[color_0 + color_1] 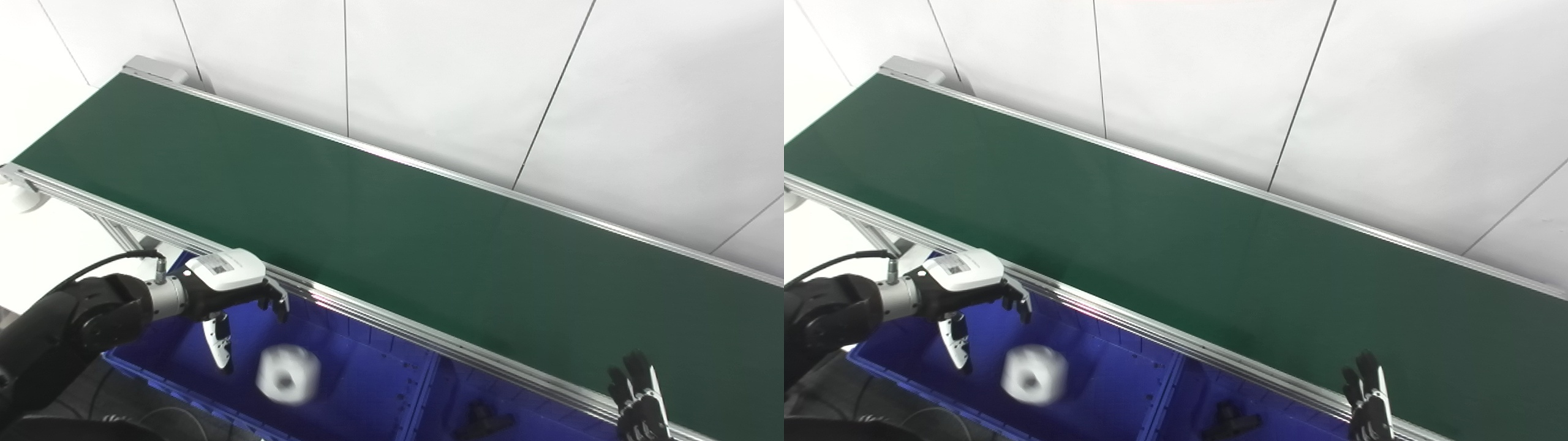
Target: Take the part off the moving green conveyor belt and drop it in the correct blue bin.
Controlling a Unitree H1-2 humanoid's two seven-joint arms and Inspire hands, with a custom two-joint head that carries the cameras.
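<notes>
Our left hand (961, 288) hangs over the left blue bin (1102, 392), fingers spread and holding nothing. Just below and to its right we see the white part (1034, 381), blurred, inside that bin's outline and clear of our fingers. The green conveyor belt (1176, 245) runs diagonally behind the bins and carries nothing. In the neighbouring bin (1298, 422) lies a black part (1231, 421). Our right hand (1369, 404) shows at the bottom edge, fingers pointing up beside the belt's near rail (1151, 334).

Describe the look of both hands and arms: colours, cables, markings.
Left hand: white back shell bearing a small printed label, black fingers, a white-sided thumb. A silver metal wrist collar with a plugged-in black cable joins it to a glossy black forearm. Right hand: black fingers with pale edging; its arm is out of frame.
</notes>
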